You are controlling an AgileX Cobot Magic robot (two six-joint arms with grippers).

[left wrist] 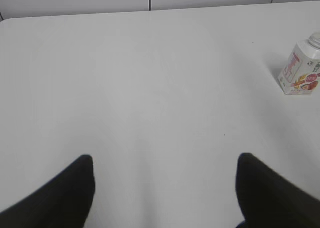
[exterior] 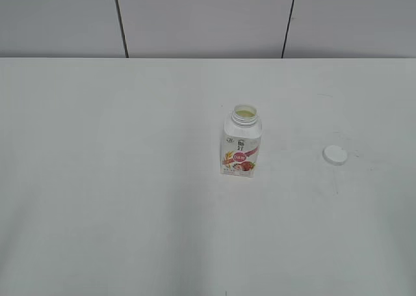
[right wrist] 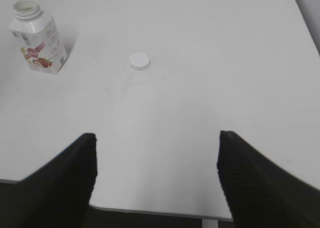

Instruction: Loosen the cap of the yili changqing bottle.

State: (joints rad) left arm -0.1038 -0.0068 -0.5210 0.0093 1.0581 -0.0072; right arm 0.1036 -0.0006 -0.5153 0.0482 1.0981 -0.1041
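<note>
We see a plain white worktop filling most of the view, evenly lit. Behind it runs a pale grey panelled wall, split by dark vertical seams.

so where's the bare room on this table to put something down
Nearly all of the table is bare: everything left of the bottle, and the front strip. The only tight spot is the gap between the bottle and the loose cap.
</note>
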